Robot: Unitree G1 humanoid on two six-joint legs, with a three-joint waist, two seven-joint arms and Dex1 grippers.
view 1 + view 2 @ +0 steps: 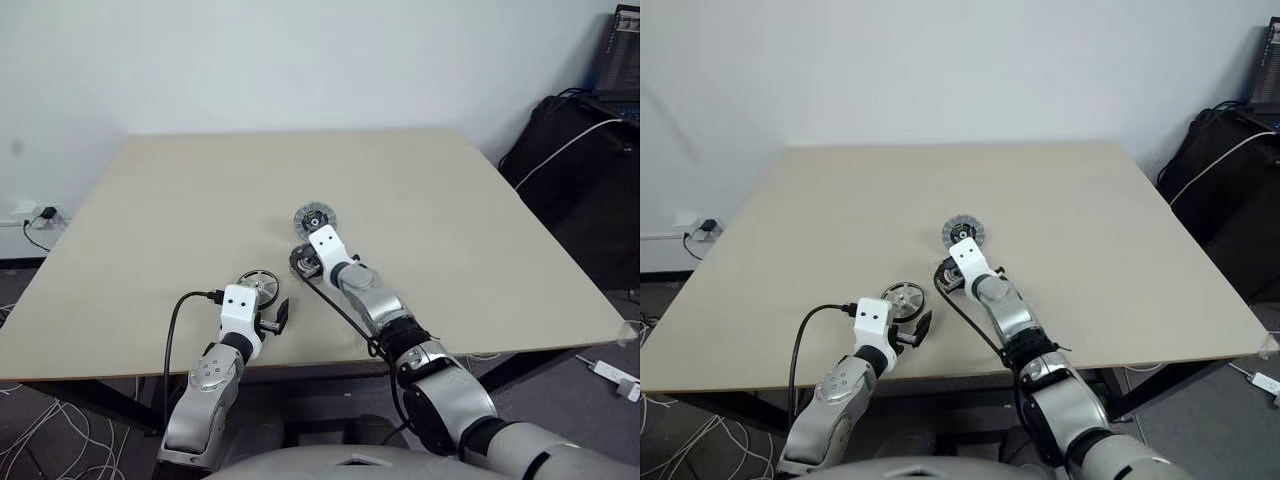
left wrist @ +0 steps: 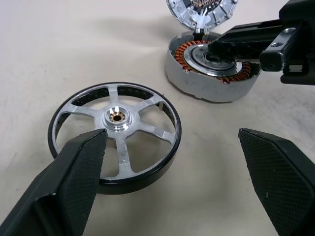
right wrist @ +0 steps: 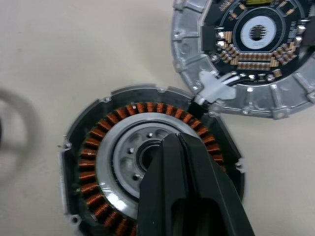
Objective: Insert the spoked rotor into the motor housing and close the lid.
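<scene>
The spoked rotor (image 2: 115,137), a silver wheel with a dark rim, lies flat on the table just ahead of my open left gripper (image 2: 177,196), whose fingers (image 2: 74,182) hold nothing. The motor housing (image 3: 98,147), with its ring of copper windings, lies to the rotor's right. My right gripper (image 3: 179,145) is shut, its tip over the housing's pale metal centre. The lid (image 3: 251,54) lies beyond the housing with its dark inner face up. It touches the housing's rim and is joined to it by a white connector (image 3: 216,88).
The beige table (image 1: 450,230) stretches wide around the parts. Its front edge runs close under my left wrist. A black bag (image 1: 580,170) stands on the floor to the right, and cables (image 1: 35,215) lie to the left.
</scene>
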